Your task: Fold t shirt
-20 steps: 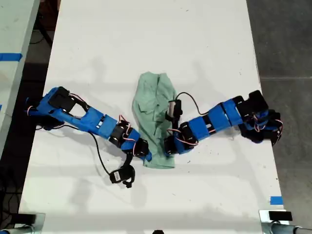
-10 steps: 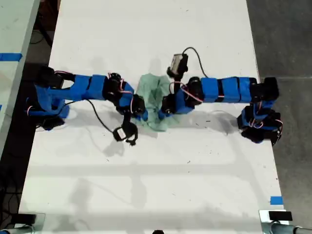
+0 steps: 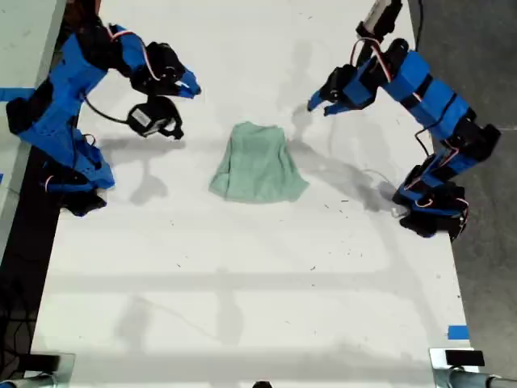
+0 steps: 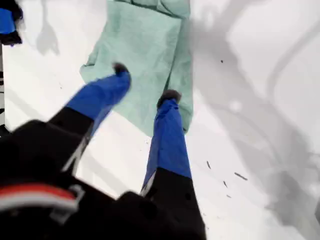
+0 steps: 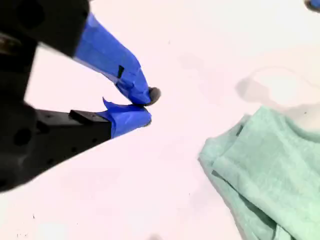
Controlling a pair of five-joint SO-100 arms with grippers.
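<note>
While both blue robot arms are raised off the white desk (image 3: pixel 242 283), the small pale mint-green fabric t shirt (image 3: pixel 258 166) lies by itself near the middle of the desk, between the two arms in the exterior view and touched by neither. It is folded flat into a compact, roughly square shape, wider at the edge nearer the camera, with a folded layer and a seam line showing along one side in the first wrist view (image 4: pixel 145 35). My first gripper (image 3: pixel 317 103) hangs in the air toward the exterior view's upper right, beyond the garment's far corner. Its wrist view looks down along the blue fingers (image 4: pixel 170 115) at the cloth below, and the fingers stand clearly apart with nothing between them (image 4: pixel 145 82). My second gripper (image 3: pixel 192 87) is held high toward the exterior view's upper left, well apart from the garment. In its own view the two blue fingers (image 5: pixel 115 65) have their dark tips together, or very nearly so given the blur, gripping nothing (image 5: pixel 148 106), and the t shirt (image 5: pixel 270 165) lies on the bare desk off to one side of them. Grey shadows of the arms fall on the desk on either side of the cloth.
</note>
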